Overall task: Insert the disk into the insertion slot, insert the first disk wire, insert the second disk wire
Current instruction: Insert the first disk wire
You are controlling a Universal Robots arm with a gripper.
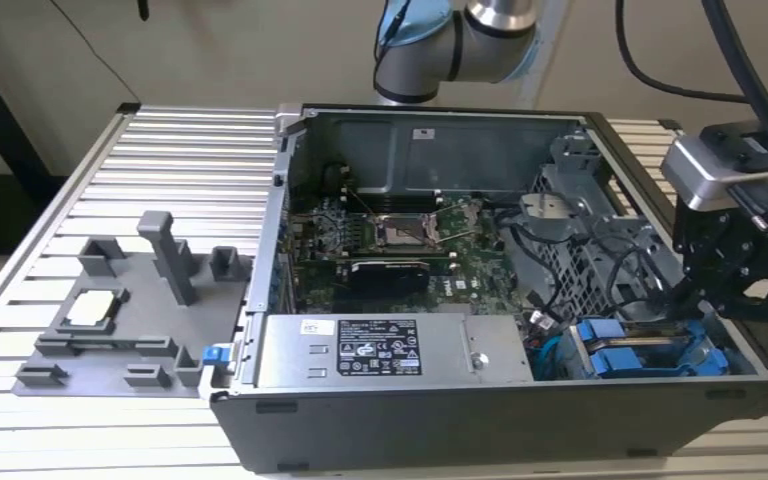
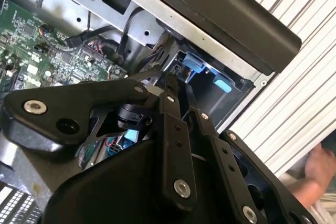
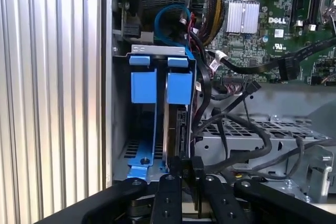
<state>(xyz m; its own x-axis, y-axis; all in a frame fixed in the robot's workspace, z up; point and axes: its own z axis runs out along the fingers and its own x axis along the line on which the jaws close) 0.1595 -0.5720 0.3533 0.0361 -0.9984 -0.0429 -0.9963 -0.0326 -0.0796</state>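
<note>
Grips with the gripper [image 3: 189,168] nearly closed on a black cable's connector at the near end of the disk [image 3: 175,129], standing edge-on inside the insertion slot [image 3: 157,49], just beside a second blue carrier [image 3: 143,85].

I've little room at the drive cage [image 3: 157,50]: the case wall [image 3: 107,108] hugs one side and black cables [image 3: 206,98] crowd the other, close beside my end effector [image 3: 190,169]. Over the motherboard [image 1: 307,245] the case stands open.
</note>
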